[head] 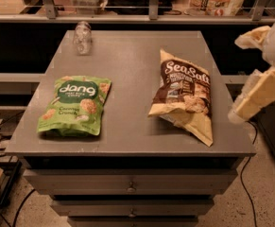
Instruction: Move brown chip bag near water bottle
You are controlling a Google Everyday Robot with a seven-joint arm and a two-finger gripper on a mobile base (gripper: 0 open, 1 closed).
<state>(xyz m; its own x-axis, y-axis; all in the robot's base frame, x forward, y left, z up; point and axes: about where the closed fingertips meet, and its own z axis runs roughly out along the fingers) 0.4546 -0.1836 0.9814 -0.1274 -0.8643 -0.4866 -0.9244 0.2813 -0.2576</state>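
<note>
Camera view | brown chip bag near claw; apparently not touching

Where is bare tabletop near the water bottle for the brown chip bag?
Bare tabletop runs right of the water bottle along the far edge, and down the middle between the green pouch and the brown chip bag. Left front is taken by the pouch. The gripper hangs beyond the table's right edge.

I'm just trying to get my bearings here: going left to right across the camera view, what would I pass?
green dang pouch → brown chip bag → end effector, off the right edge of the table. The water bottle, farther back, overlaps the pouch's span, so it is left out.
</note>
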